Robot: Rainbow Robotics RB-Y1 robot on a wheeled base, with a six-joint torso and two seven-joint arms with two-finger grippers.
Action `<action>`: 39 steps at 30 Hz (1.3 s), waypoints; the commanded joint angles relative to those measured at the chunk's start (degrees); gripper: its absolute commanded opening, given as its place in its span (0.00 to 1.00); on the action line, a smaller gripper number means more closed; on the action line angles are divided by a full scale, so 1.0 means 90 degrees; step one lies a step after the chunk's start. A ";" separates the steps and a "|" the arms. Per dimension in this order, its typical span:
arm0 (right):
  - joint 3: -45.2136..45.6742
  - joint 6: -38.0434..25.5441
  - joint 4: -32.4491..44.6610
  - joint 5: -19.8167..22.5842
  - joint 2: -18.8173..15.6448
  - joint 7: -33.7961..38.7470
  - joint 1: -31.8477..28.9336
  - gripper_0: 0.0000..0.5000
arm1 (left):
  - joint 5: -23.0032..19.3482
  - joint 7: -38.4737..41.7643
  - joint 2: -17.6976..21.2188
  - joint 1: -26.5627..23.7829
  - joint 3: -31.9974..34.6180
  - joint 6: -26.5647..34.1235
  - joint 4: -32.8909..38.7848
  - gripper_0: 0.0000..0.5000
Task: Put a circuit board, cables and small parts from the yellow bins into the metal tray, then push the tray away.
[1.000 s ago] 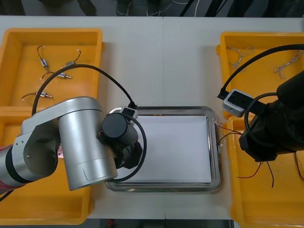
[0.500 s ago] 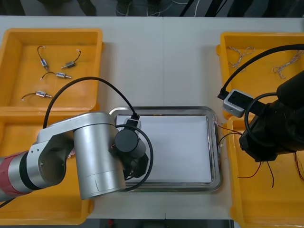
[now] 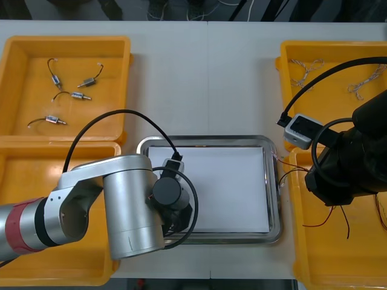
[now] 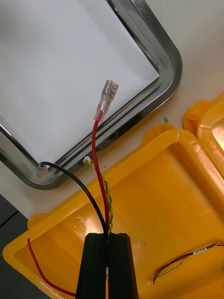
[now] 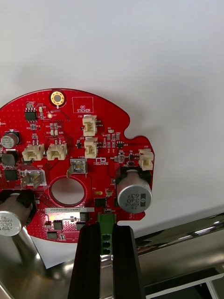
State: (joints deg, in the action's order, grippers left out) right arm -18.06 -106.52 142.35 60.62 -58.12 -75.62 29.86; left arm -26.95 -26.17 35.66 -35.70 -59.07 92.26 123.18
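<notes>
My left gripper (image 5: 106, 230) is shut on the green connector at the edge of a round red circuit board (image 5: 74, 159). It holds the board just above the white inside of the metal tray (image 3: 275, 181), close to the tray's shiny rim (image 5: 186, 233). In the front view the left arm (image 3: 130, 205) covers the tray's left part. My right gripper (image 4: 107, 236) is shut on a bundle of cables: a red cable (image 4: 98, 154) with a clear terminal, a black cable (image 4: 70, 174) and a twisted yellow strand. Their ends hang over the tray's corner (image 4: 163, 56).
The far left yellow bin (image 3: 18, 90) holds several small metal parts (image 3: 78, 95). Twisted cables (image 3: 305, 69) lie in the far right bin. The right arm (image 3: 347, 163) hangs above the near right bin (image 3: 302, 254), where more red wires (image 4: 186, 261) lie.
The left arm has swung right and toward the table's near edge, a little further over the tray. The right arm has stayed still.
</notes>
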 commanded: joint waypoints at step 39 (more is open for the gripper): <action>-0.0113 -0.0049 0.0091 0.0442 0.0267 -0.0416 0.0696 0.00 | 0.0523 0.0857 0.0003 0.0031 -0.0204 -0.0193 0.0307 1.00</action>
State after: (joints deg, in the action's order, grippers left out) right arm -18.06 -106.58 142.41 63.68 -57.61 -75.69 32.34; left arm -23.09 -21.87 35.66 -35.64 -60.67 90.94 123.32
